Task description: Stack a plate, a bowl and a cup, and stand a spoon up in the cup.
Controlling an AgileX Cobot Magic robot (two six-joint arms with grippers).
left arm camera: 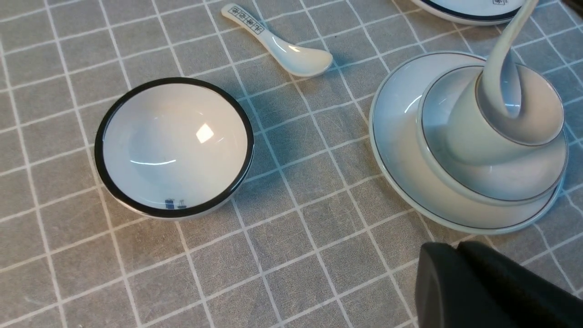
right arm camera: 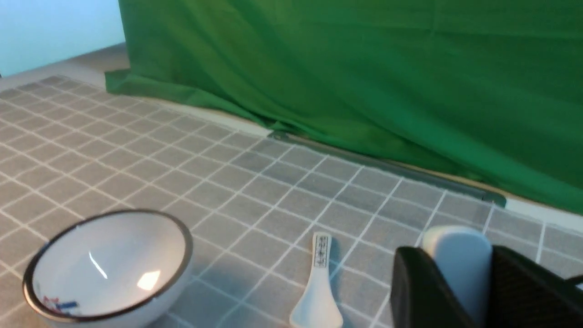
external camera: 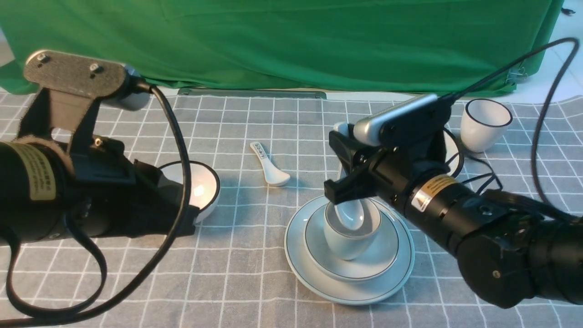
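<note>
The plate (external camera: 314,273) lies on the checked cloth with the bowl (external camera: 387,259) in it and the cup (external camera: 346,241) standing in the bowl. The spoon (external camera: 351,215) has its scoop down inside the cup, and its handle rises toward the far side. My right gripper (external camera: 334,165) is shut on the spoon's handle (right arm camera: 457,264), which shows between the black fingers (right arm camera: 419,291). The stack also shows in the left wrist view: plate (left arm camera: 401,182), bowl (left arm camera: 514,182), cup (left arm camera: 469,136), spoon (left arm camera: 501,68). My left gripper (left arm camera: 455,250) hangs shut and empty left of the stack, apart from the plate's rim.
A black-rimmed bowl (external camera: 202,187) stands by the left arm. A spoon with writing on its handle (external camera: 269,166) lies behind the stack. A black-rimmed cup (external camera: 483,123) stands at the back right, and a black-rimmed plate (left arm camera: 469,9) lies partly hidden behind the right arm. Green cloth closes off the back.
</note>
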